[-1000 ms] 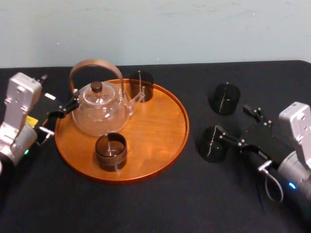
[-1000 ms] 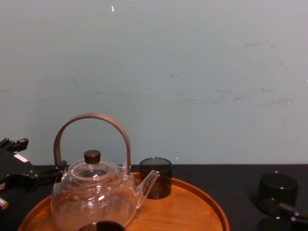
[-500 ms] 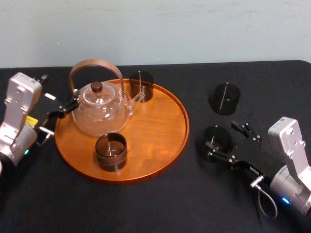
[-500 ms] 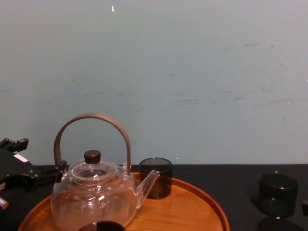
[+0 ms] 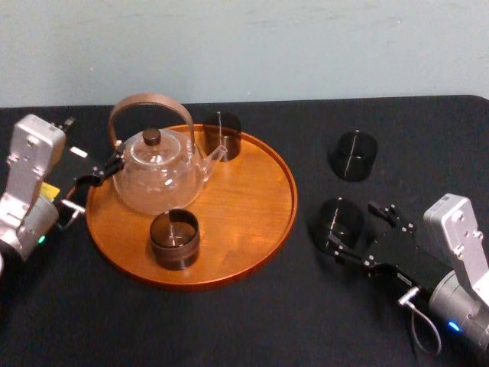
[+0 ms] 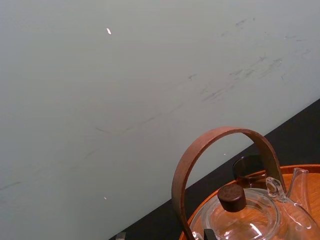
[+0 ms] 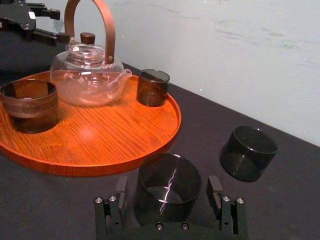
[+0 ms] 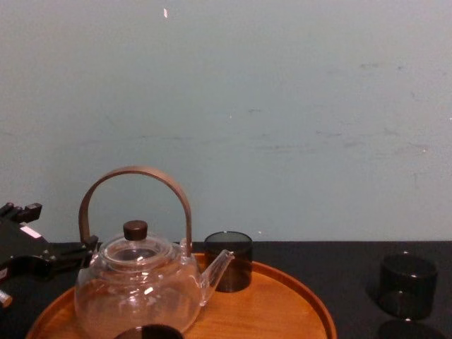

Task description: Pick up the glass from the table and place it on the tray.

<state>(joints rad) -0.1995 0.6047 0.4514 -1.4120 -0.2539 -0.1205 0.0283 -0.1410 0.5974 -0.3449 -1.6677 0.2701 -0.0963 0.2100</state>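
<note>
Dark glass (image 7: 169, 186), flanked by spread right hand (image 7: 168, 181)

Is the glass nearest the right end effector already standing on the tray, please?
No, the glass stands on the black table beside the tray, between the open fingers of the right end effector.

Nothing legible anywhere: no words, brands, numbers or signs. Small white sticker (image 5: 77, 152) on the body of the left end effector (image 5: 101, 171), too small to read. Yellow label (image 5: 47, 189) on the left arm (image 5: 29, 164) near the wrist, likewise unreadable, any print indistinguishable.
</note>
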